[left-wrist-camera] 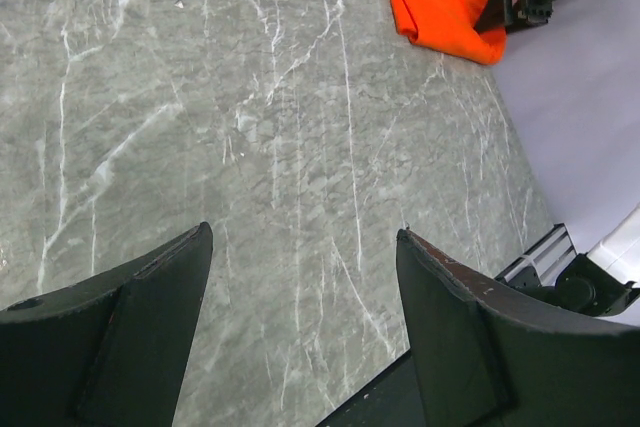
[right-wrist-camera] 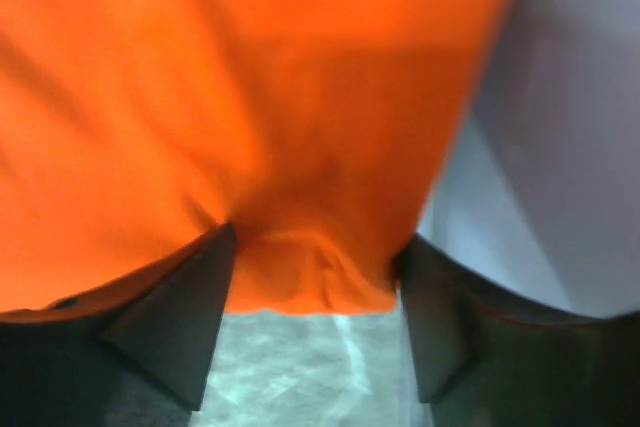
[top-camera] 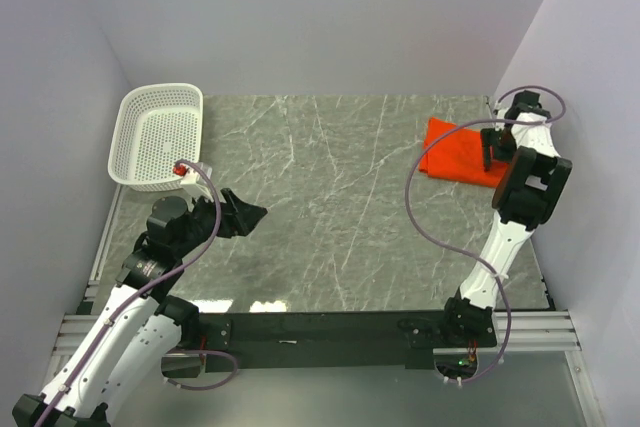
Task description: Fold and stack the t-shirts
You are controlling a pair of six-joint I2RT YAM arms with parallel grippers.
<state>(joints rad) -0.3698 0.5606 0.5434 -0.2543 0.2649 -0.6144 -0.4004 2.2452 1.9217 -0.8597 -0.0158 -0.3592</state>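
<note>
T-shirt (top-camera: pixel 452 154), orange-red, folded and rumpled; left end effector (left-wrist-camera: pixel 303 234) and right end effector (right-wrist-camera: pixel 315 242) both spread apart.

I see the t-shirt (top-camera: pixel 462 152) at the upper right of the top view: plain bright orange-red, no print. The table (top-camera: pixel 330 217) is grey-green marble veined in white. The basket (top-camera: pixel 160 137), upper left, is white and dotted with holes. My left arm (top-camera: pixel 120 327) and right arm (top-camera: pixel 505 237) are white with black joints. The left gripper (left-wrist-camera: pixel 305 237) and right gripper (right-wrist-camera: pixel 315 247) are black. The walls (top-camera: pixel 320 17) are pale lilac-grey.
</note>
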